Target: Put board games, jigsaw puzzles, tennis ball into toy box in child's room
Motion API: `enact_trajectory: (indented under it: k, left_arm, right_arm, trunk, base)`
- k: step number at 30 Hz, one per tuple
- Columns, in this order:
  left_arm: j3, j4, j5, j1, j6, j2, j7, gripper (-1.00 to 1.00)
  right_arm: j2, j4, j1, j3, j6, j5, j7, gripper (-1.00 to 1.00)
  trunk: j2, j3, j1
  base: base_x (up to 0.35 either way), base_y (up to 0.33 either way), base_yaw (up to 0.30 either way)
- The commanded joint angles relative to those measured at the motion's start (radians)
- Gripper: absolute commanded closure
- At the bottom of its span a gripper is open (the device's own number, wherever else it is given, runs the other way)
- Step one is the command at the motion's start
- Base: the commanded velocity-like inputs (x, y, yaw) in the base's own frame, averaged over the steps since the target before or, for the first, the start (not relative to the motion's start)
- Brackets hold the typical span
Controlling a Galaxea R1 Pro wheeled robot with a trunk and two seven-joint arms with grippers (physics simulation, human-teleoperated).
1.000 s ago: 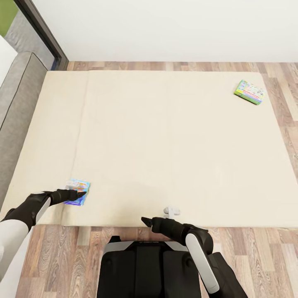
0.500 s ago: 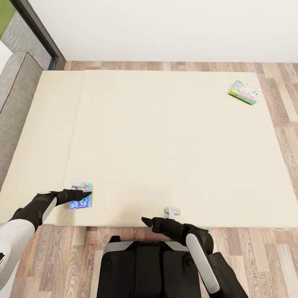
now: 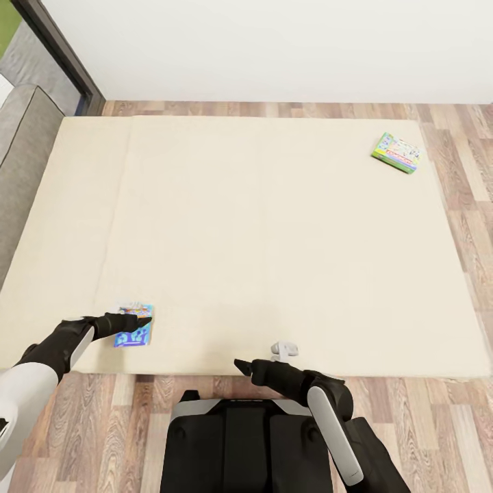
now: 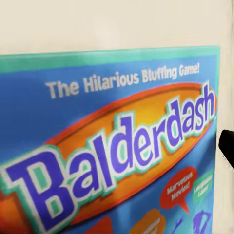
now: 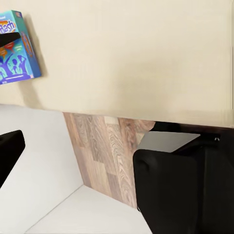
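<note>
Since a second ago the blue board game (image 3: pixel 133 326) has turned squarer to the bed (image 3: pixel 274 226)'s near edge, by its near-left corner. Its lid reads "Balderdash – The Hilarious Bluffing Game!" Left gripper (image 3: pixel 140 320) holds it. Right gripper (image 3: pixel 239 365) hovers, spread unreadable. A green-edged game (image 3: pixel 396 152) lies at the far-right corner.

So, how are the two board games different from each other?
The blue Balderdash box is near the bed's front edge, held by the left gripper; the green-edged board game lies at the far right corner, away from both arms. The Balderdash lid is blue with an orange oval; the other is pale with a green rim. Both are thin flat boxes, but only the green-edged one lies at rest on the beige mattress.
</note>
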Motion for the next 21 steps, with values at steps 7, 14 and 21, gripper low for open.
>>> enact_trajectory:
  k: [7,14,21]
  left_arm:
    - [-0.005,-0.002,0.005,0.0,0.007,0.001,-0.001,-1.0]
    - [-0.005,-0.002,0.005,0.0,0.007,0.001,-0.001,-1.0]
    - [-0.005,-0.002,0.005,0.0,0.007,0.001,-0.001,-1.0]
  right_arm:
    - [0.001,-0.001,0.0,-0.001,0.005,0.002,0.002,-1.0]
    - [0.0,-0.001,0.0,-0.001,0.005,0.002,0.002,-1.0]
    - [0.0,-0.002,0.0,-0.001,0.005,0.002,0.002,-1.0]
  trunk:
    - [-0.002,-0.001,0.001]
    - [-0.002,-0.001,0.001]
    - [-0.002,-0.001,0.001]
  base:
    - [0.0,-0.067,0.0]
    - [0.0,-0.126,0.0]
    - [0.0,-0.164,0.0]
